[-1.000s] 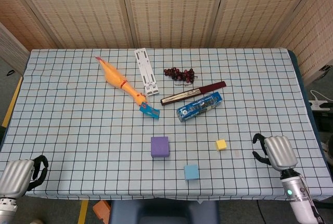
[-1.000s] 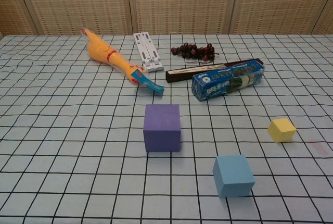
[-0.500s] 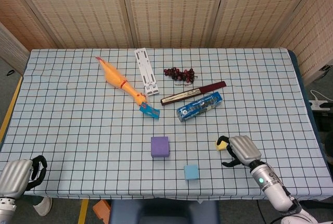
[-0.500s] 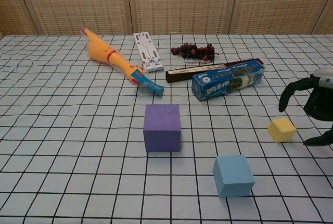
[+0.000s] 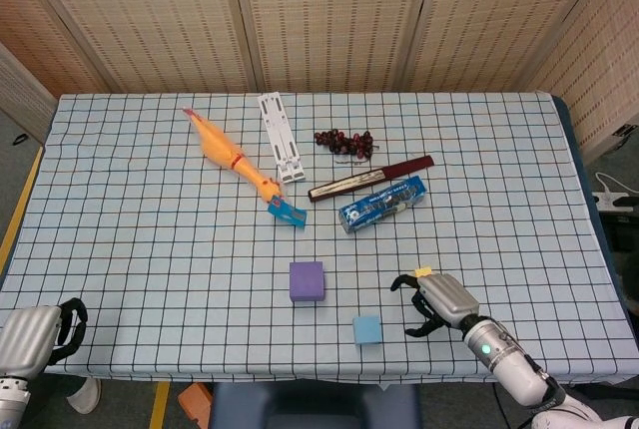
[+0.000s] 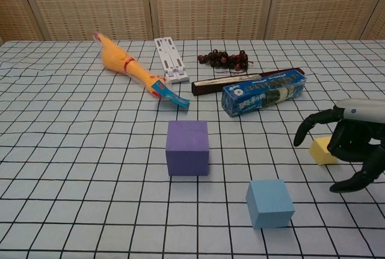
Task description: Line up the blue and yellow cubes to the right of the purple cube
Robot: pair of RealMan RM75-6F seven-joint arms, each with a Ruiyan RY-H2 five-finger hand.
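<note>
Reaching in from the table's right edge over the last second, the right hand [image 6: 352, 144] now hovers over the small yellow foam cube [image 6: 322, 150], fingers spread and pointing left past it but not clamped; the cube sits in the same spot, so no grip seems made yet. That cube lies near the front edge, well right of the larger purple foam cube [image 5: 307, 280], while the light blue foam cube [image 5: 367, 329] rests between them and closer to the front edge. By this reading the light blue cube is about to be grasped first, and neither cube is lined up yet. Parked at the front-left corner of the checked tablecloth [image 5: 150, 249], the left hand [image 5: 35, 334] has its fingers curled in, holding nothing.
</note>
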